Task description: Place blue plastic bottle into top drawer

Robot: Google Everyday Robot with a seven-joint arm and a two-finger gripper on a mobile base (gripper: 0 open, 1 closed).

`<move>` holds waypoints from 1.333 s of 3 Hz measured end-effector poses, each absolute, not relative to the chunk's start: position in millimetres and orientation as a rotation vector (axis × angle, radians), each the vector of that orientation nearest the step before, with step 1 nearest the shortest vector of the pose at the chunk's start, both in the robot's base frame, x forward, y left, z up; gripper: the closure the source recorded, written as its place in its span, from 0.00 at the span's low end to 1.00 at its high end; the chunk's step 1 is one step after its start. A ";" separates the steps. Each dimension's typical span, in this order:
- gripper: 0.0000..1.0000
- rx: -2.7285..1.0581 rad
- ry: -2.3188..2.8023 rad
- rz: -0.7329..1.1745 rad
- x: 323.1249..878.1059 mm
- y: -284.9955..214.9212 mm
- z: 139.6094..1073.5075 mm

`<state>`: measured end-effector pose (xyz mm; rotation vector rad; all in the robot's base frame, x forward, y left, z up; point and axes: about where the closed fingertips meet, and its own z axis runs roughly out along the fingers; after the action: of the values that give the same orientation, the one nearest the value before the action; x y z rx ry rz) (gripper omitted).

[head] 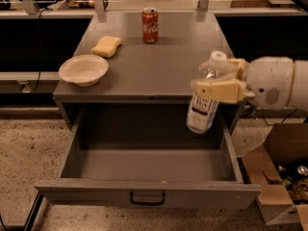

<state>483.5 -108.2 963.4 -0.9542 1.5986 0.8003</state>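
The blue plastic bottle point(204, 102) is a clear bottle with a white cap and a white label. My gripper point(222, 80) comes in from the right and is shut on its upper part. It holds the bottle upright in the air, above the right side of the open top drawer point(144, 165). The drawer is pulled fully out, wide and grey, with a dark handle point(147, 198) at the middle of its front panel. I see nothing inside the drawer.
On the grey cabinet top point(163, 61) stand a red soda can point(149, 25), a yellow sponge point(107, 46) and a white bowl point(83, 70). An open cardboard box point(279, 177) sits on the floor to the right of the drawer.
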 end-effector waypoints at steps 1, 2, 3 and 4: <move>1.00 -1.006 1.566 0.756 480.0 -110.3 956.3; 1.00 -1.020 1.589 0.740 489.1 -103.8 936.0; 1.00 -1.012 1.575 0.816 496.0 -87.9 884.3; 1.00 -1.041 1.517 0.884 496.1 -73.0 835.2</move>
<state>496.1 -73.0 835.2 -1.0411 1.5173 0.8844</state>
